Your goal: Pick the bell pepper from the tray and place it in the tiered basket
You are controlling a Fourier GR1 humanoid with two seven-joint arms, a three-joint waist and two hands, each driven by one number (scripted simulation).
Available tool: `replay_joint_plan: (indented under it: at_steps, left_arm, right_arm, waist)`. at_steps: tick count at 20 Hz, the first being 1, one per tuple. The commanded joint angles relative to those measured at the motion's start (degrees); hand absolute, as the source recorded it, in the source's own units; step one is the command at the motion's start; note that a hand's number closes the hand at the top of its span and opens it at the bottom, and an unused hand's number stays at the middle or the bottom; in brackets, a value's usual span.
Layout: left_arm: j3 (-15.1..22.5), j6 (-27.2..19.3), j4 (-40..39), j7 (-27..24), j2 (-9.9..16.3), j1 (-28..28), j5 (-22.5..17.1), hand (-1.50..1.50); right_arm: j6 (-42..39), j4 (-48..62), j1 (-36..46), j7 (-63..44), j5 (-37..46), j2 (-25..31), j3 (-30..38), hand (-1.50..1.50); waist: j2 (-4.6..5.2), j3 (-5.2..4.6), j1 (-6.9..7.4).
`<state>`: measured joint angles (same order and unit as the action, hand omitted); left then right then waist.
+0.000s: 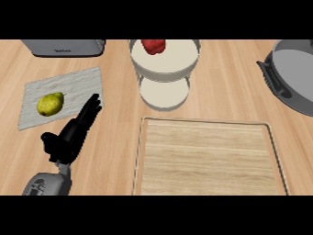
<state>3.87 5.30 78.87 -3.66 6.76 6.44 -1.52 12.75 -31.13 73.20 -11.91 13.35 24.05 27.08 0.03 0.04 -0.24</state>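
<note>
One hand in view, the left, fingers straight and holding nothing, beside a pear on a cloth. Pepper already sits up-right of it, in the basket's top tier. Tray lies bare, lower right.

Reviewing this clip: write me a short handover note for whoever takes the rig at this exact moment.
Left hand: open, fingers straight, above the counter beside the grey mat, holding nothing.
Right hand: not in view.
Red bell pepper: already in the upper tier of the tiered basket.
Tray: nothing on it.
Done: the pepper is placed.
Left: probably nothing but bringing the hands to rest.
Not part of the job: the yellow-green fruit on the mat.
</note>
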Motion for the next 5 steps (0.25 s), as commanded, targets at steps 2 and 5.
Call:
replay_joint_plan:
  at_steps: [2,5]
  left_arm:
    - [-1.21,1.34,-2.61,-4.46,1.03,-2.37,-0.13,0.00]
    - [-0.21,0.82,1.23,-2.08,0.47,-2.26,0.25,0.00]
  right_arm:
    - [-10.05,-3.56,-7.61,1.78,-4.61,9.12,3.33,-1.50]
    - [-16.37,-1.99,-10.68,4.71,-6.75,13.65,4.68,-1.50]
  waist:
    - [-0.25,-0.03,-0.78]
    - [-0.03,-0.01,0.37]
